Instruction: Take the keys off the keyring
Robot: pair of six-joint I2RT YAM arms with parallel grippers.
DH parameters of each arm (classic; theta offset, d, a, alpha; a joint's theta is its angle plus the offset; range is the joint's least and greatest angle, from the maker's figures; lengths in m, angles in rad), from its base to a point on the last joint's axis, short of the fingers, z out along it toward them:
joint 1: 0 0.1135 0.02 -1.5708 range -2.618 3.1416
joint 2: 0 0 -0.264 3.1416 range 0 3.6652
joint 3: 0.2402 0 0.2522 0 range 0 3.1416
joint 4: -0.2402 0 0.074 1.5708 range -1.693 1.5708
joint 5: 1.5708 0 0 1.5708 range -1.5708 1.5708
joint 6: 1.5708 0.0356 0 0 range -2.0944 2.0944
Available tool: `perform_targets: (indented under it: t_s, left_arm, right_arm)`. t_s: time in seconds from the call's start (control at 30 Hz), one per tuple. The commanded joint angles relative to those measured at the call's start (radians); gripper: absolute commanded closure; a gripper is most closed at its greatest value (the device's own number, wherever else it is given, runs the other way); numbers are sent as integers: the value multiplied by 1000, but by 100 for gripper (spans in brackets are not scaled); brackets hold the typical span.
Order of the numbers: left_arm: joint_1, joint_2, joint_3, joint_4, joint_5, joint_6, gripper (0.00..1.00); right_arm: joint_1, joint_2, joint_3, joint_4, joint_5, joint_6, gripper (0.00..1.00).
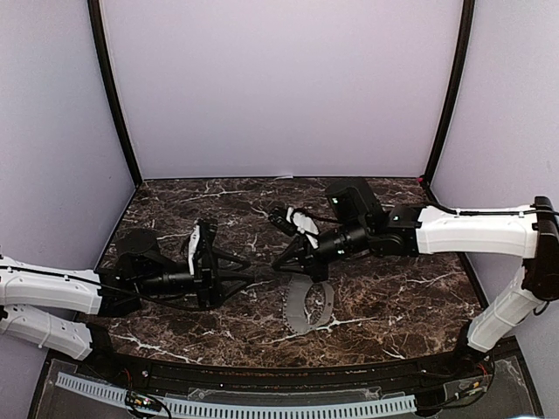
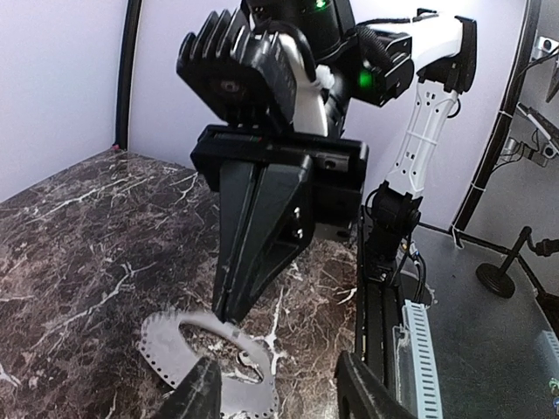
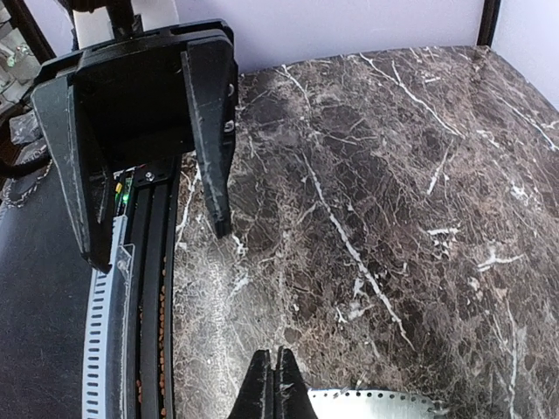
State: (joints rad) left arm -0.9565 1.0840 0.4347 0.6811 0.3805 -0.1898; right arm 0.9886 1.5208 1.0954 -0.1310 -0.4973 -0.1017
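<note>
We see the keyring (image 2: 162, 345) hanging above the marbled desk (image 1: 393, 297) between the arms, long axis roughly top-to-bottom (slightly slanted), right pincer (image 2: 223, 314) closed, tips on its rim, left pincer (image 3: 157, 246) open, empty, close by

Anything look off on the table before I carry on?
Nothing spilled or broken. The keyring hangs above the table, the shut right gripper at its rim. Oddly, I can make out no keys on it.
</note>
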Motion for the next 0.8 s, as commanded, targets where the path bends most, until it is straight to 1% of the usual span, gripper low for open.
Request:
perform_targets:
  t_s: [0.0, 0.1, 0.17, 0.2, 0.27, 0.33, 0.43, 0.5, 0.6, 0.67, 0.77]
  left_arm:
    - [9, 43, -47, 10, -33, -15, 52]
    - [9, 105, -47, 36, -44, -38, 50]
    - [7, 152, -29, 27, -56, -49, 47]
    - [7, 177, -14, 14, -72, -51, 46]
    - [7, 232, 15, -10, -113, -74, 45]
    - [6, 285, 42, -1, -123, -108, 44]
    - [4, 368, 73, 40, -123, -164, 44]
    - [2, 431, 107, 40, -140, -209, 44]
    - [1, 544, 166, 25, -155, -272, 43]
    - [1, 600, 212, 2, -150, -306, 43]
    - [-2, 660, 264, -7, -127, -327, 44]
  right_arm:
    - [12, 3, 6, -112, 97, 3, 100]
    - [-1, -23, -46, -49, 166, 99, 100]
    - [-26, -49, -91, -2, 215, 176, 100]
    - [-42, -66, -122, 31, 237, 221, 98]
    - [-75, -107, -198, 95, 266, 303, 86]
    - [-98, -138, -267, 131, 316, 374, 74]
    - [-132, -162, -337, 113, 404, 476, 62]
    - [-160, -180, -390, 120, 401, 545, 58]
    - [-177, -207, -487, 210, 365, 619, 51]
    - [-177, -197, -520, 247, 370, 637, 50]
    - [-177, -152, -521, 276, 381, 637, 49]
